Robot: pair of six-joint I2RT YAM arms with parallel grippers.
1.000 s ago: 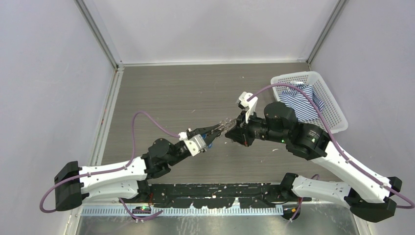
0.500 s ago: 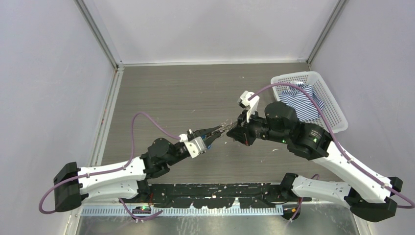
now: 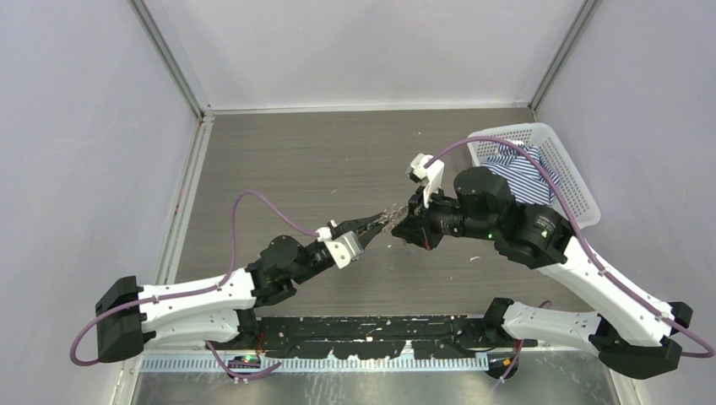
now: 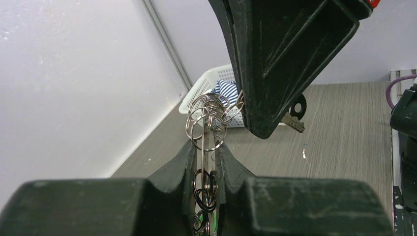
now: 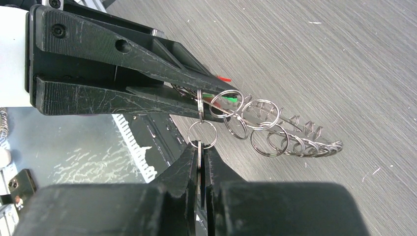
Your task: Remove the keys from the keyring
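Striped cloth (image 3: 528,173) in white basket (image 3: 577,187)

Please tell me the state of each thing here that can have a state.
keyring: held in the air between both grippers.
keys: attached to the keyring.
left gripper: shut on the keyring.
right gripper: shut on a key on one small ring of the keyring.
basket: upright, holding a striped cloth.
striped cloth: crumpled inside the basket.

A grey wood-grain tabletop (image 3: 321,160) spreads beneath my left gripper (image 3: 378,222). Plain pale lilac wall panels (image 3: 84,126) meet at aluminium corner posts (image 3: 173,63). Beyond my right gripper (image 3: 402,226) sits a white plastic mesh basket (image 3: 572,173) holding blue-and-white striped cloth (image 3: 528,169).
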